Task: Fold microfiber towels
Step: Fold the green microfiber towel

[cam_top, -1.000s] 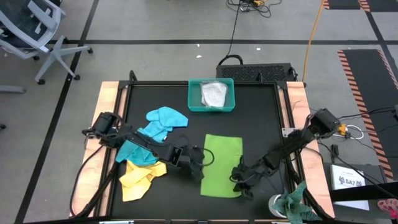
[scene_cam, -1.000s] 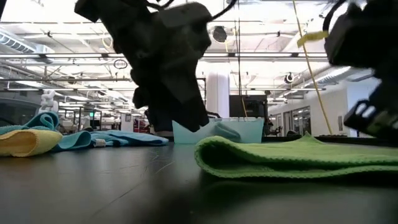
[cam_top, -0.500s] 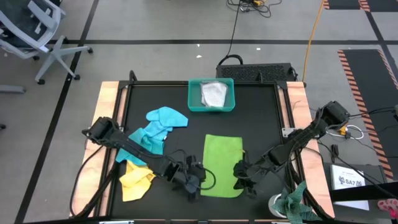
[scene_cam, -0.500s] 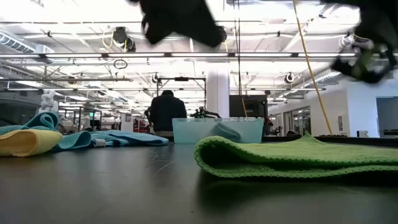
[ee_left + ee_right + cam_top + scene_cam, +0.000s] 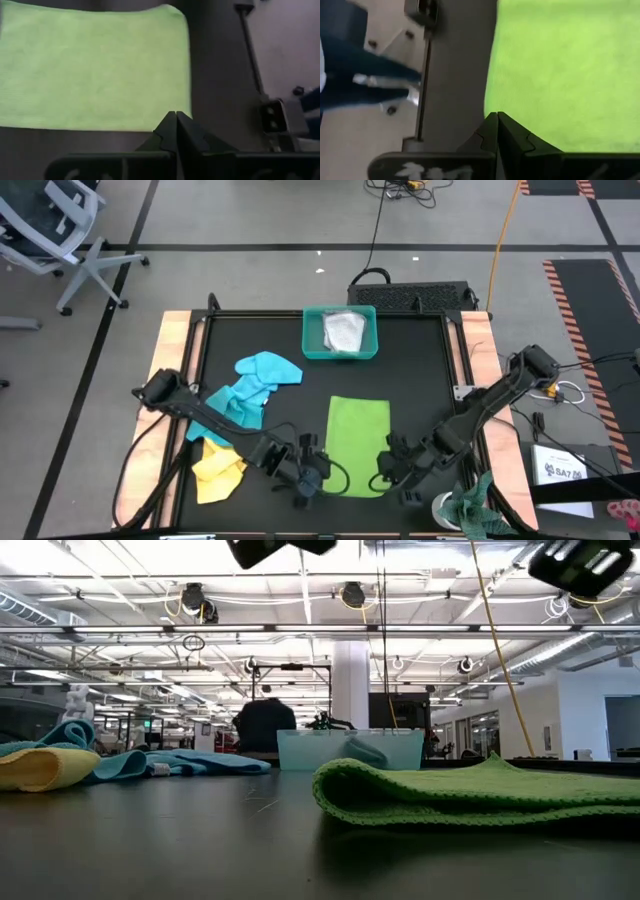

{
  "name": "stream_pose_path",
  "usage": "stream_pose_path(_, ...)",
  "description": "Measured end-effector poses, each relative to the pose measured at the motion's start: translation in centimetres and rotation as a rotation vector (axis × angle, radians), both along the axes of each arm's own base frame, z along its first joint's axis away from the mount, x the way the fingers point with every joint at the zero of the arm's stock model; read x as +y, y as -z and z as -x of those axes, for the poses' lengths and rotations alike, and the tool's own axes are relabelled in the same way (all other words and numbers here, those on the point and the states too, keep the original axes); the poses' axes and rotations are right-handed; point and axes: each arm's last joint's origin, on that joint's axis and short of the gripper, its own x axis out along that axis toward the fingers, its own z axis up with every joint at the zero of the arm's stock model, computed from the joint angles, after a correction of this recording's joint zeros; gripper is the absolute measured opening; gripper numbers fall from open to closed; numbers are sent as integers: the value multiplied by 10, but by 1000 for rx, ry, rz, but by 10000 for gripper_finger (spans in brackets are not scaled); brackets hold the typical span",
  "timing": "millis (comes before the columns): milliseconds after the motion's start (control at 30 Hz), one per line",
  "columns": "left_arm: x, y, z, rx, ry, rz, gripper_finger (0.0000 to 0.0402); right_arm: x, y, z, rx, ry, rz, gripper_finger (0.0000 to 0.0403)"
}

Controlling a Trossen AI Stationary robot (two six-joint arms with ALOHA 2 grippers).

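At the table's near edge my left claw (image 5: 312,478) has just snapped shut, right claw (image 5: 392,473) closed too, both hovering empty above the lime green towel's (image 5: 358,445) near corners. Other towels (image 5: 245,395) wait left.

Nubbly green cloth towel (image 5: 480,792), matt tabletop (image 5: 150,840)

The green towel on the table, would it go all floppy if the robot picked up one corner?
Probably floppy: the green towel is soft cloth, lying folded with a rounded, puffy edge in the low view. It looks light for its size. Its fuzzy surface likely grips the dark table rather than sliding easily.
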Motion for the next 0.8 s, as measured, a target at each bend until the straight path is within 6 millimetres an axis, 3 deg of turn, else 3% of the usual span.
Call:
stream_pose_path(167,-9,7,2,8,60,-34,3,11,25,1,84,-63,34,0)
stream_pose_path(333,-8,35,-8,86,41,-28,17,13,41,-1,155,-37,40,0)
stream_pose_path(533,-3,59,-18,197,32,71,44,14,41,-5,171,-36,-32,4)
stream_pose_path(667,-4,60,-18,202,114,74,67,18,38,-7,147,-65,-87,25)
stream_pose_path(800,-20,56,-17,104,264,39,94,20,36,-10,99,-100,-98,56)
